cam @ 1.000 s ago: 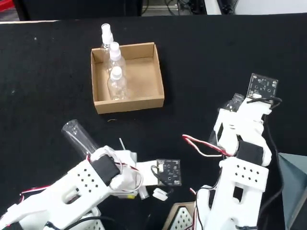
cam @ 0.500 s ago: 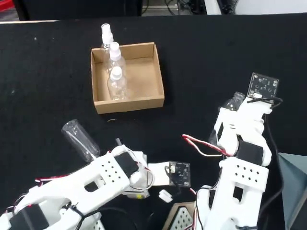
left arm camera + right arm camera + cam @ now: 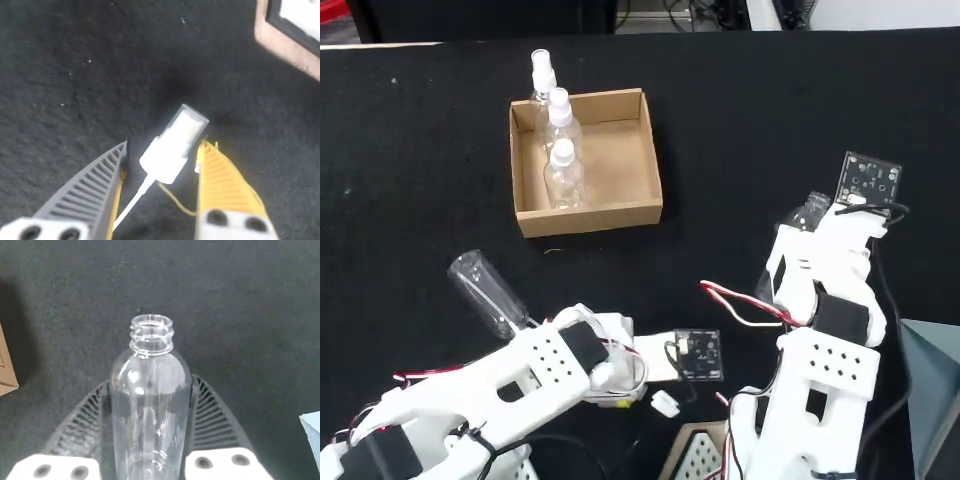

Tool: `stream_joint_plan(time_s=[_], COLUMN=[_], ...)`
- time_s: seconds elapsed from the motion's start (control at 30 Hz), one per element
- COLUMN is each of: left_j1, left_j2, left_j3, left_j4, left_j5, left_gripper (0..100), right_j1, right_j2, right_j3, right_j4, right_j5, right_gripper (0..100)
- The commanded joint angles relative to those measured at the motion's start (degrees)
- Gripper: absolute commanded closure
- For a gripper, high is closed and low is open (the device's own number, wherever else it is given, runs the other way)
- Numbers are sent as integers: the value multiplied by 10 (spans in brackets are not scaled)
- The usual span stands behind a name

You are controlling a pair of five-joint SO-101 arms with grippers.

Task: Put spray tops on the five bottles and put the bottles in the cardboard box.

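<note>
A fallen bottle point(image 3: 486, 291) lies between the cardboard box point(image 3: 588, 218) and left arm point(image 3: 510, 385).

I've got a clear, glossy plastic bottle point(image 3: 150, 405), a smooth plastic spray top point(image 3: 172, 145), rough matt cloth point(image 3: 770, 120) and a matt cardboard box point(image 3: 653, 150).

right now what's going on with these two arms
The right claw is shut on a bottle that has no top yet. The left claw is open over a spray top lying on the table, with one finger on each side of it. A second bottle, also without a top, lies on the table by the left arm. Three topped bottles stand at the left wall of the box.
</note>
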Motion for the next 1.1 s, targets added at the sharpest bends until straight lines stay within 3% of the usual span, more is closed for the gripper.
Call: stream_joint_plan(time_s=[0.0,0.27,0.43,0.67,0.83,1.07], left_j1=[-9,-35,-34,-36,-77,-125], left_j2=[0,0,1,1,1,1], left_j3=[-9,-9,-9,-9,-27,-51], left_j4=[-10,-8,-10,-6,-5,11], left_j5=[11,11,10,14,63,64], left_gripper=[799,801,883,892,892,892], right_j1=[10,10,10,10,10,10], right_j2=[-19,-19,-19,-19,-19,-19], right_j3=[-16,-15,-15,-15,-15,-15], right_j4=[-17,-17,-17,-17,-17,-17], right_j5=[-4,-4,-4,-4,-4,-4], right_gripper=[946,946,946,946,946,946])
